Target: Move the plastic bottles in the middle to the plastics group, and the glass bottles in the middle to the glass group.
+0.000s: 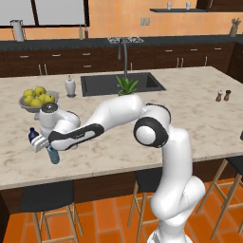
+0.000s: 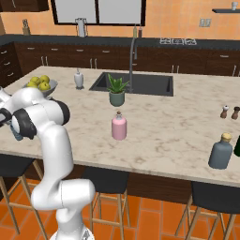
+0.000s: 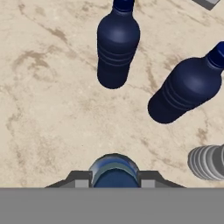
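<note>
Clamped between the gripper [image 3: 114, 181] fingers, the teal-blue plastic bottle [image 3: 114, 169] hangs above marble; lower it upright, clear of navy bottles [image 3: 117, 46] at twelve and two o'clock.

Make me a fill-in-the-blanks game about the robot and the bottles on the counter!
1. The gripper is shut on the ____ bottle.
2. In the hand view, two dark ____ bottles stand on the counter below.
3. The pink bottle stands in front of a potted ____.
4. The bowl holds yellow ____.

Missing words: teal; navy; plant; fruit
</note>
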Robot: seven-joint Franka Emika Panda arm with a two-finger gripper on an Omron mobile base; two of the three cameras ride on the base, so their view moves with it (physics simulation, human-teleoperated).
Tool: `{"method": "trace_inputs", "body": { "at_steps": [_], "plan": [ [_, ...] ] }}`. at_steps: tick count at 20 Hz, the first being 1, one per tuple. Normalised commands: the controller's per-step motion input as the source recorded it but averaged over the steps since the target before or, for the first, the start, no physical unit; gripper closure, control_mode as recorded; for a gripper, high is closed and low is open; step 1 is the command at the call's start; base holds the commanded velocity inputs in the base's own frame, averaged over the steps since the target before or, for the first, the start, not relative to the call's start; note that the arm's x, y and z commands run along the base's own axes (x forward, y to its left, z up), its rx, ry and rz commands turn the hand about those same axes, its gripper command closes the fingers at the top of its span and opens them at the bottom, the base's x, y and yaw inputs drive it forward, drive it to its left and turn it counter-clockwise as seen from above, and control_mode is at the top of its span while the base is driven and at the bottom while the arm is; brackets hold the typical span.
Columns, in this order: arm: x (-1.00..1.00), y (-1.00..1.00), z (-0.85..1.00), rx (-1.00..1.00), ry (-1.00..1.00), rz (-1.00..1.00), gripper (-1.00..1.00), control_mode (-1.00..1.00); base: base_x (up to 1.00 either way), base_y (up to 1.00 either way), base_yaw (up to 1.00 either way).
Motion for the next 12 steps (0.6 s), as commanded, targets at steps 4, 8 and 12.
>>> {"method": "trace_inputs", "body": {
  "at_steps": [4,8,12],
  "plan": [
    [0.18,0.00,-0.03,0.00,-0.02,0.00,1.00,-1.00,0.00,0.00,0.00],
    [0.17,-0.01,0.00,0.00,-0.01,0.00,1.00,-1.00,0.00,0.00,0.00],
    [0.00,-0.08,0.00,0.00,0.00,0.00,1.00,-1.00,0.00,0.00,0.00]
  ]
}}
